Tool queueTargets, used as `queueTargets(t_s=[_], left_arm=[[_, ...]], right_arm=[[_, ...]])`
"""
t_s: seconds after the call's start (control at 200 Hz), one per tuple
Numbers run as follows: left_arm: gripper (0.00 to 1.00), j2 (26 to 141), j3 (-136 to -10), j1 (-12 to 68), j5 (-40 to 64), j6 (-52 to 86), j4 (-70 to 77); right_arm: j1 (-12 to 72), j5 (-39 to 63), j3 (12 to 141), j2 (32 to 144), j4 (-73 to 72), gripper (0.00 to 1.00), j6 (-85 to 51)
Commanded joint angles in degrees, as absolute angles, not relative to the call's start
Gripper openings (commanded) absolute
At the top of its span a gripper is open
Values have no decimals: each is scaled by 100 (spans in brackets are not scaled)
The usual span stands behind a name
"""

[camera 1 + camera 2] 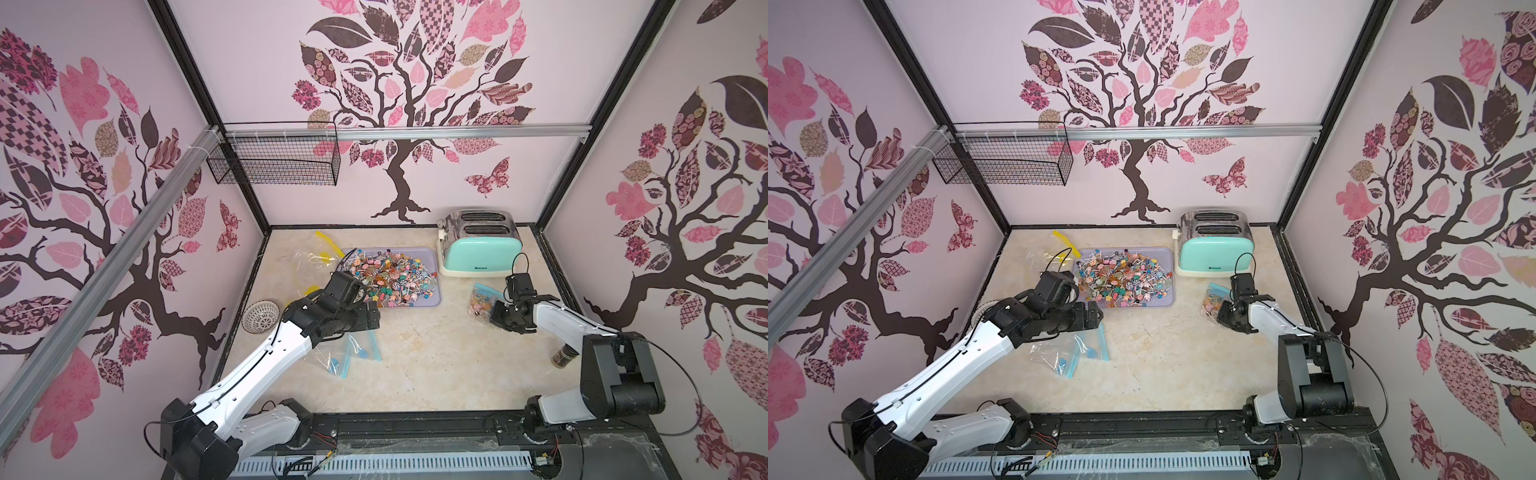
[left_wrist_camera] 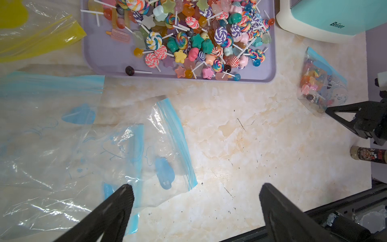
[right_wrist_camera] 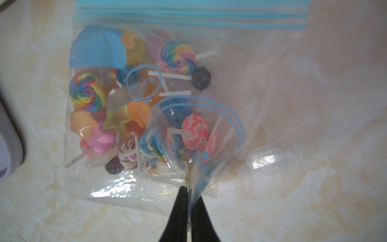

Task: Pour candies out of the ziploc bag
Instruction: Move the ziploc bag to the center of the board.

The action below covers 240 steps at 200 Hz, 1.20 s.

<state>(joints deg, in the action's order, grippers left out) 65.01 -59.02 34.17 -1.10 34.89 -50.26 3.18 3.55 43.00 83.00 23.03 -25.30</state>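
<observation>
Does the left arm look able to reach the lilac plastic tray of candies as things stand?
Probably yes. The open left hand hangs close to the lilac plastic tray, and only bare marble-look tabletop and an empty clear blue-zip bag lie between them.

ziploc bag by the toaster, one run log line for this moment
right gripper: shut on filled ziploc bag, edge opposite zip | left gripper: open, empty | candies: inside bag | pour: not started

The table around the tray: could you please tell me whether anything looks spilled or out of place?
No candies seem to lie off the purple tray. Crumpled empty blue-zip bags lie strewn beside the open left gripper, a yellow-zip bag beside the tray. One full bag is pinched in the shut right gripper.
</observation>
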Motion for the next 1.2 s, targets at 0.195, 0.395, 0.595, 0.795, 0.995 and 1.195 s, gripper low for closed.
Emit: queueTargets(t_s=[0.195, 0.395, 0.595, 0.795, 0.995, 1.195], left_arm=[[98, 6212, -5996, 3437, -294, 3336, -5315], [98, 6297, -6165, 3439, -333, 3178, -5545], [98, 6319, -6161, 3443, -342, 3129, -5629], [98, 6302, -6119, 3438, -338, 3070, -5739], [97, 6326, -6046, 3439, 16, 2933, -5765], [54, 6359, -6050, 3445, 546, 2919, -5733]], right_arm=[[470, 1910, 3964, 7536, 2472, 0, -2756], [1912, 2204, 3410, 6503, 2070, 0, -4237], [3872, 1631, 3256, 6446, 1297, 0, -5772], [5373, 1267, 3843, 7462, 792, 0, -6228], [5827, 1187, 4097, 7996, 605, 0, -6322], [5827, 721, 4076, 7419, 1347, 46, -6001]])
